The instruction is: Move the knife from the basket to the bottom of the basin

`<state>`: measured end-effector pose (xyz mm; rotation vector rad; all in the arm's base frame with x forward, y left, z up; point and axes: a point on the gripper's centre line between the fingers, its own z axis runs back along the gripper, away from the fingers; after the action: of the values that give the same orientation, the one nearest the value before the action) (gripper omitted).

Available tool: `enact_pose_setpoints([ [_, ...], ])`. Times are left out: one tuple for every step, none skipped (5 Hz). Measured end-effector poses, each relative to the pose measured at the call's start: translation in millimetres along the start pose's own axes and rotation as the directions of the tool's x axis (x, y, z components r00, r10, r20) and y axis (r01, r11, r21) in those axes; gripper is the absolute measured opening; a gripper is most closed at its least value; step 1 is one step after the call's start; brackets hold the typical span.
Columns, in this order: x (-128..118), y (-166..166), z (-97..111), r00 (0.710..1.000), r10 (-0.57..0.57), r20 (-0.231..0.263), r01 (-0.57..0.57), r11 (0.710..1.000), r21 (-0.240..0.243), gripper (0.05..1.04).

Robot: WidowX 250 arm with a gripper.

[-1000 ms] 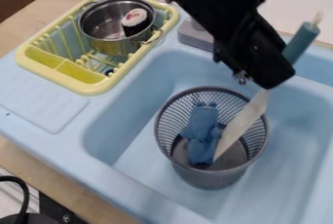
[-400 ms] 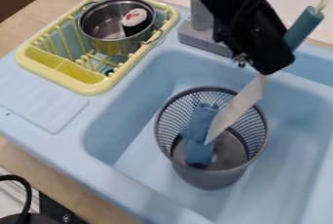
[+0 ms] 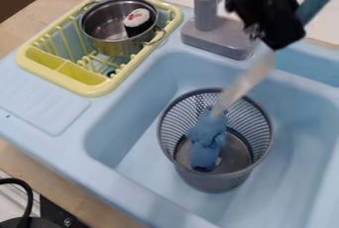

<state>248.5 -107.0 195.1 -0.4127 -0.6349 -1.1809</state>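
Note:
The black gripper (image 3: 281, 41) is at the upper right, above the far side of the sink basin, shut on the knife. The knife (image 3: 246, 80) has a teal handle slanting up to the right of the gripper and a pale blade slanting down to the left. Its tip is over the far part of the basket's opening; the blade is blurred. A grey mesh basket (image 3: 215, 181) stands in the light blue basin (image 3: 291, 172), with a blue soft toy (image 3: 208, 140) inside.
A yellow dish rack (image 3: 99, 90) at the upper left holds a metal pot (image 3: 119, 47) with a sushi-like toy (image 3: 137, 21) in it. The grey faucet (image 3: 215, 36) rises behind the basin, left of the gripper.
The gripper has moved up and slightly right with the knife, and the blade has risen from deep in the basket to around its rim. More of the faucet shows.

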Motion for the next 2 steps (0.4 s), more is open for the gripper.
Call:
enact_pose_setpoints([
  [-3, 6, -9, 0.985, -0.071, -0.159, 0.075, 0.997, 0.019, 0.206],
  [-19, 14, -23, 0.953, -0.107, -0.283, 0.11, 0.994, -0.003, 0.206],
])
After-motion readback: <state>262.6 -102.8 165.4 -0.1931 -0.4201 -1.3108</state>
